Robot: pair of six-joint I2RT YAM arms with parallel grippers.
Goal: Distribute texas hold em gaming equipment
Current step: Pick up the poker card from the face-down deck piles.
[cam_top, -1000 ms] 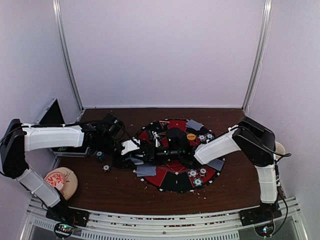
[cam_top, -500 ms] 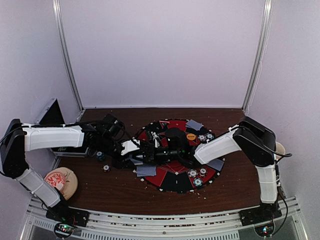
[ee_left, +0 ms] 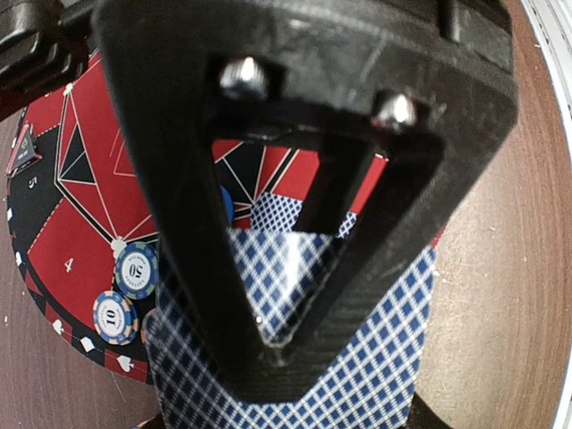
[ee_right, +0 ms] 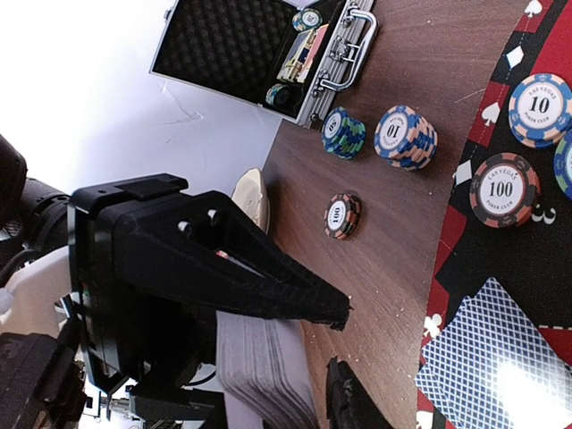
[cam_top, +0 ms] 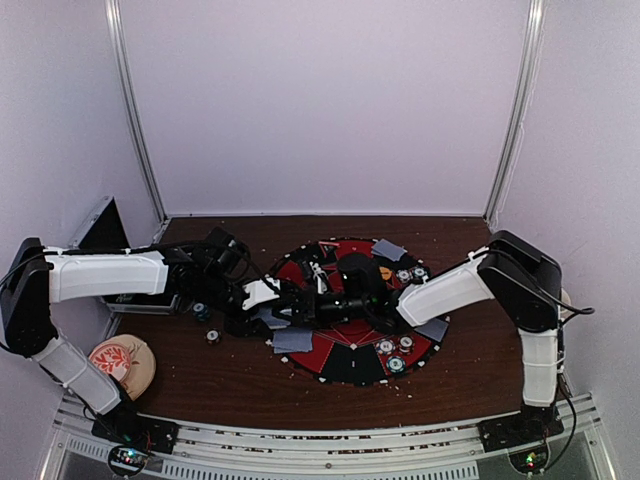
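The left pincer (ee_left: 273, 350) is clamped on the blue-checked card stack (ee_left: 380, 375); right pincer (cam_top: 320, 306), cannot tell. Best slide off just one card, slowly.

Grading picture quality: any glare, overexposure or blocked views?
Right wrist: glare whitens a card at lower right; backdrop behind the metal case is blown out. Left wrist: its own dark finger blocks much of the card deck. Top external: soft, poker chips barely resolved.
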